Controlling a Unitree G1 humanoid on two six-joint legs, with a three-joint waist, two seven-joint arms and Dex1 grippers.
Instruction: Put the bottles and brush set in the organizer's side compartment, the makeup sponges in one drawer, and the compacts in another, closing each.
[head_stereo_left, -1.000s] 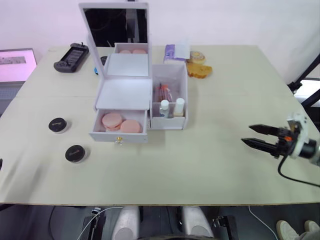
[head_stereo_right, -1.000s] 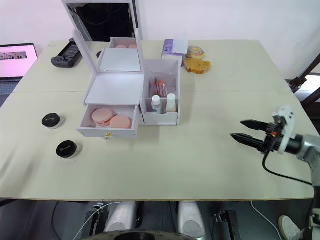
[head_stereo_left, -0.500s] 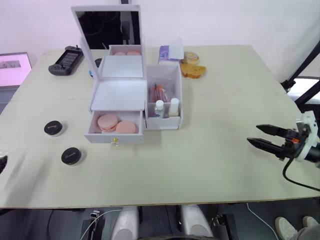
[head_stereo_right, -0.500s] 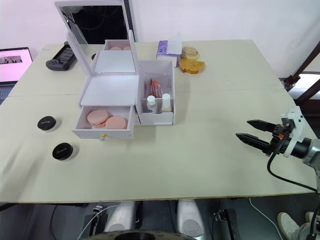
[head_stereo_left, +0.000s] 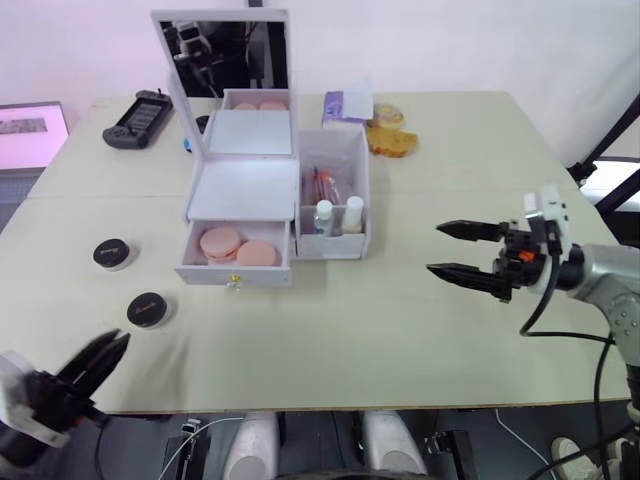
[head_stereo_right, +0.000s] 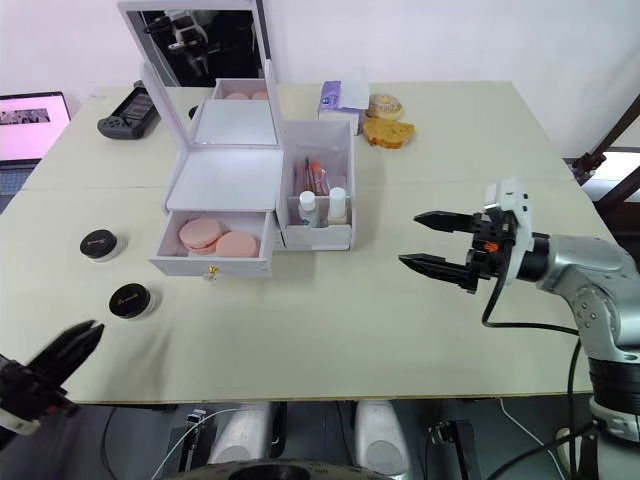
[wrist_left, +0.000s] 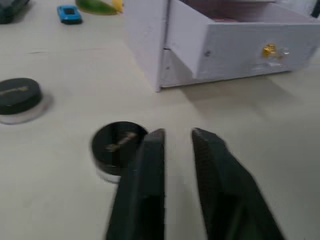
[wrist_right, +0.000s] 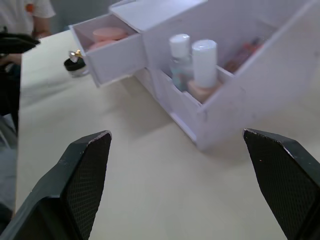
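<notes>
On the table, the organizer stands with its mirror lid up and its lower drawer pulled out. Both sponges already lie side by side in that drawer. The bottles stand upright at the front of the side compartment, with the brush set leaning just behind them. Both compacts sit on the table, well to the left of the organizer.

So the step in hand is probably to shut the sponge drawer. The right gripper hovers over the table to the right of the organizer, its fingers spread wide and holding nothing. The left gripper sits low at the near left edge, narrowly parted and empty, with the nearer compact just beside its tips.

To do it well, push squarely on the drawer front near the gold knob, so the drawer slides straight and does not jam. The light box may slide back, so a slow push is wise. Check that no sponge rides above the drawer rim before closing.
</notes>
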